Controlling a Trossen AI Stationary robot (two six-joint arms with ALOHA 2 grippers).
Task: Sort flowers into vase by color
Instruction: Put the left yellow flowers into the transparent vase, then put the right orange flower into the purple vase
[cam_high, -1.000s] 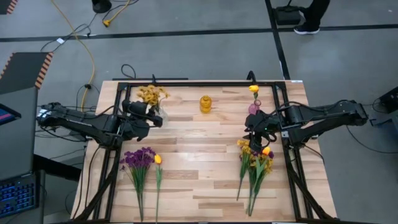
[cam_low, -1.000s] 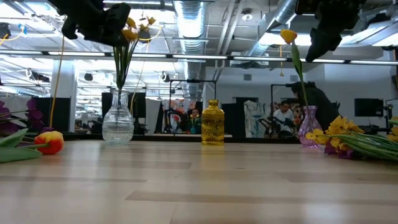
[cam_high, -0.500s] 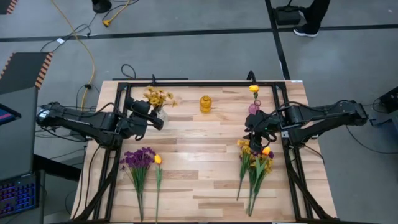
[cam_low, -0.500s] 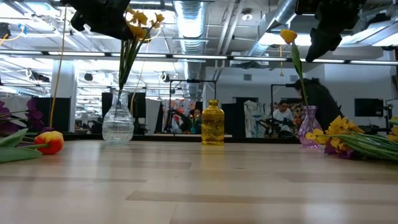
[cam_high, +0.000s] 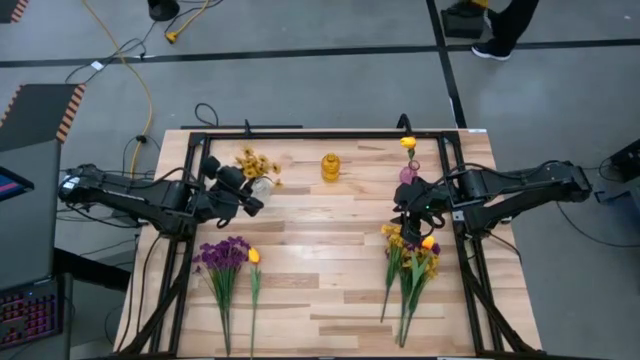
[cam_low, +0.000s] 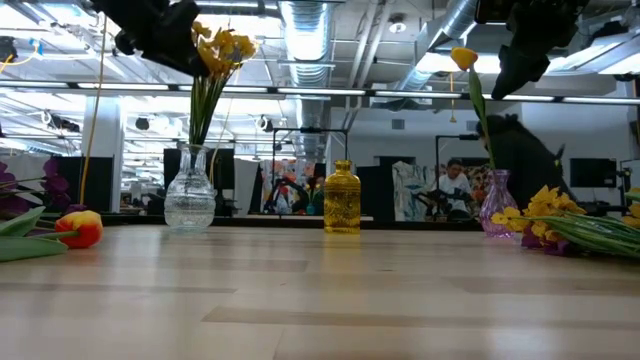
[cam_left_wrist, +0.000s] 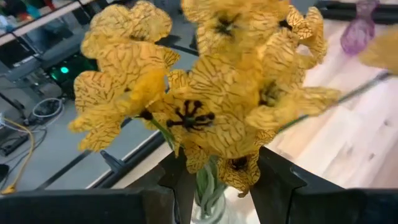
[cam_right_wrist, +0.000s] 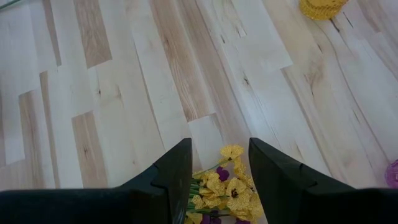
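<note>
1. Wooden slat table (cam_high: 330, 260) inside a black frame, w/ an open workshop behind.
2. Near edge: purple bunch (cam_high: 224, 254) plus one tulip (cam_high: 254, 257) lie at 7 o'clock; mixed yellow/purple stems (cam_high: 412, 262) at 5 o'clock.
3. Right gripper (cam_high: 410, 222) hovers over that pile, fingers spread, nothing held.
4. Far side: left gripper (cam_high: 248, 192) is part open around the yellow bunch (cam_high: 257, 163), stems already in the clear vase (cam_low: 190, 200) at 10 o'clock.
5. Bunch should be lowered straight, released only once seated, so the vase isn't tipped.
6. Amber vase (cam_high: 330, 166) at 12, pink vase (cam_high: 408, 174) w/ a tulip at 1 o'clock.
</note>
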